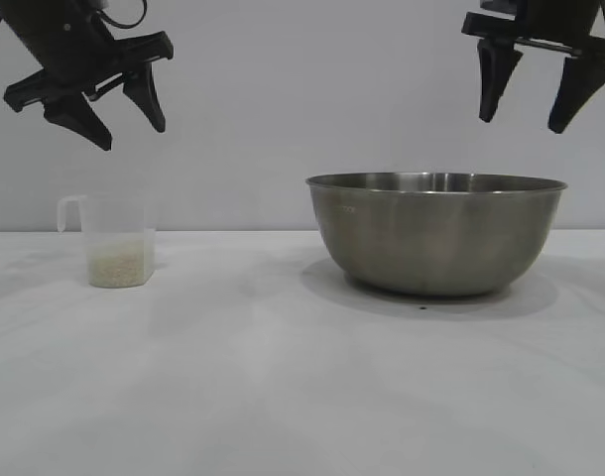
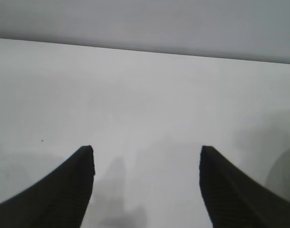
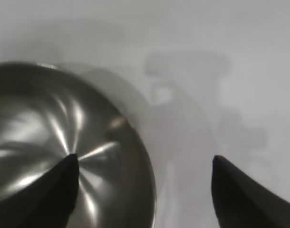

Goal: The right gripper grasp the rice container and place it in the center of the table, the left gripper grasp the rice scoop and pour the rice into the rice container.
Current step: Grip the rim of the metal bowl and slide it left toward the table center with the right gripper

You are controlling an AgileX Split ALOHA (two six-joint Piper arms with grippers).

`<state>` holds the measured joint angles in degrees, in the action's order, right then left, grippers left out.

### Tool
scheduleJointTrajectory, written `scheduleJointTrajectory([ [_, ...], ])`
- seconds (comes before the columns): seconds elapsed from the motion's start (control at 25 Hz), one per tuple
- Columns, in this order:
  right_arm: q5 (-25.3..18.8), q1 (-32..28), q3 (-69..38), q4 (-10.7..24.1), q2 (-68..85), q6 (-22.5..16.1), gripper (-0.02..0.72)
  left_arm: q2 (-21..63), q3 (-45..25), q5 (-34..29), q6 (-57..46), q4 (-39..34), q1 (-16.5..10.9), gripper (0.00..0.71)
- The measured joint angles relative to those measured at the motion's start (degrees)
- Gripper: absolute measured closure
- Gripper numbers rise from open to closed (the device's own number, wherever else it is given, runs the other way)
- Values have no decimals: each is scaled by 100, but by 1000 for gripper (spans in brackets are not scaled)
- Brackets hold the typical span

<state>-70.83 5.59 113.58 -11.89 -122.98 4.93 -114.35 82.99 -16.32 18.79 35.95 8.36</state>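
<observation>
From my station I saw the rice scoop (image 1: pixel 116 243) standing upright on the table (image 1: pixel 283 397), toward the left side in the exterior view. A shallow layer of rice (image 1: pixel 117 265) filled its bottom part, well below the rim. Its mouth faced straight up, and its small handle stuck out near the rim toward the left edge of that view.

The rice container (image 1: pixel 436 233) sat upright on the table, right of the middle, well apart from the scoop. Its open mouth faced up. In the right wrist view its steel inside (image 3: pixel 64 142) showed only reflections and no grains that I could make out.

The left gripper (image 1: pixel 124 119) hung above the scoop, tilted, its fingers spread and holding nothing; between them I saw only bare tabletop (image 2: pixel 145 118). The right gripper (image 1: pixel 526 114) hung above the bowl's right part, pointing down, fingers spread and clear of the rim.
</observation>
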Motion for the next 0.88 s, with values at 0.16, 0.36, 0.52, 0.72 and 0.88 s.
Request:
scheduleJointTrajectory([
  [0.16,0,0,7,0,-108,0,171,0,0,0,0,0,0,251],
  [0.36,0,0,-35,-11,-377,0,171,0,0,-9,0,0,0,251],
  [0.52,21,0,-389,-11,-400,0,171,0,0,-9,0,0,0,251],
  [0.72,21,0,-674,-11,-411,27,171,0,0,-9,0,0,0,251],
  [0.88,33,0,-806,-59,-579,31,171,0,0,-112,0,0,0,251],
])
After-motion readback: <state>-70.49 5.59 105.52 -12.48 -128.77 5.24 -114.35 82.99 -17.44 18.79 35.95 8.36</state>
